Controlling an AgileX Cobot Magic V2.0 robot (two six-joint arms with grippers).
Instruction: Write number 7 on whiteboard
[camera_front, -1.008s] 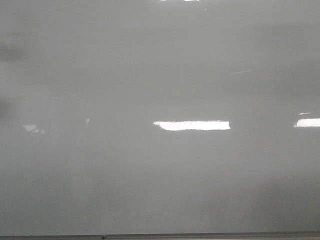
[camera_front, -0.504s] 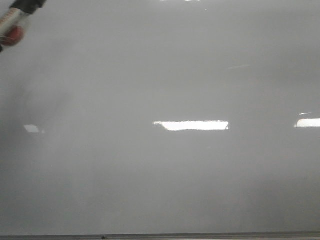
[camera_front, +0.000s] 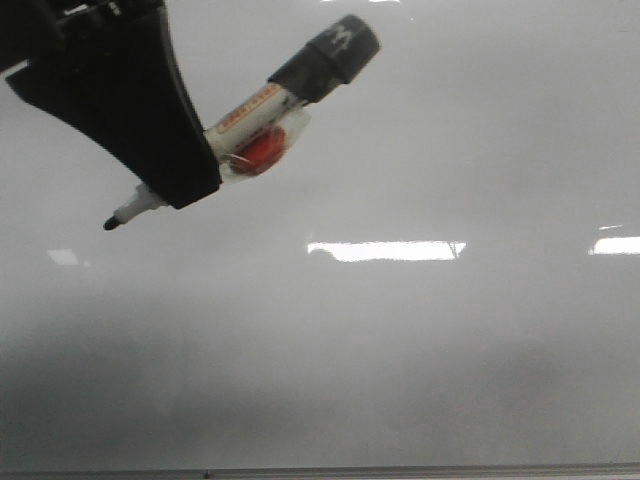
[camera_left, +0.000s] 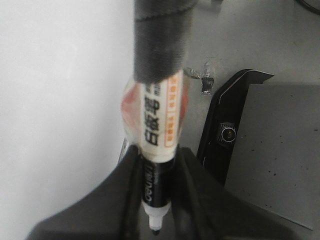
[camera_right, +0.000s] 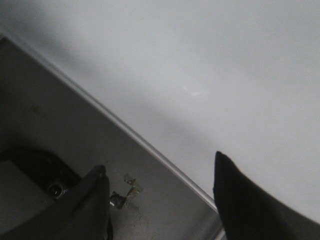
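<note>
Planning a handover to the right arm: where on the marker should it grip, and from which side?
Grip the marker on its black capped rear end, approaching from the upper right in the front view. The left end effector already clamps the barrel near the tip, and the marker slants tip-down-left, leaving only that rear end free.

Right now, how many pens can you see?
1. A single marker is clamped in the left gripper at the upper left of the whiteboard, tip uncapped. The right gripper is open and holds nothing. No others show.
</note>
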